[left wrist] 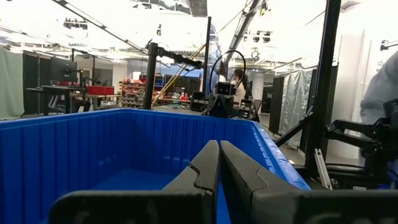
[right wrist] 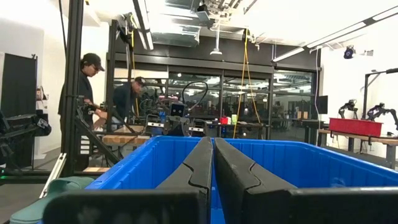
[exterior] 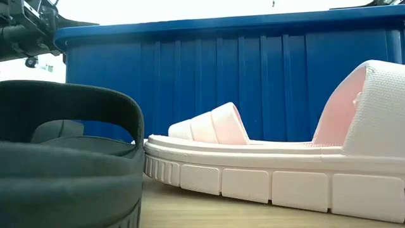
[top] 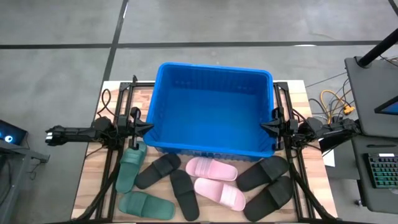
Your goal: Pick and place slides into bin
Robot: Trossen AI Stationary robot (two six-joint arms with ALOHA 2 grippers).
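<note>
The blue bin (top: 211,109) is seen empty at the worktop's (top: 90,190) middle. Eight slides (top: 214,183) lie in a row along the near edge. The left pincer (top: 144,127) and right pincer (top: 266,128) are parked closed at the bin's side rims, holding nothing. Slides are packed touching, so neighbours may be dragged or a wide strap missed when one is gripped.

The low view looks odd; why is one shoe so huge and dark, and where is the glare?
Low view: the black slide sits right against the lens, looming and soft-edged; the pink slide is washed out nearly white. Left wrist view: ceiling lights wash out the room beyond the blue bin.
</note>
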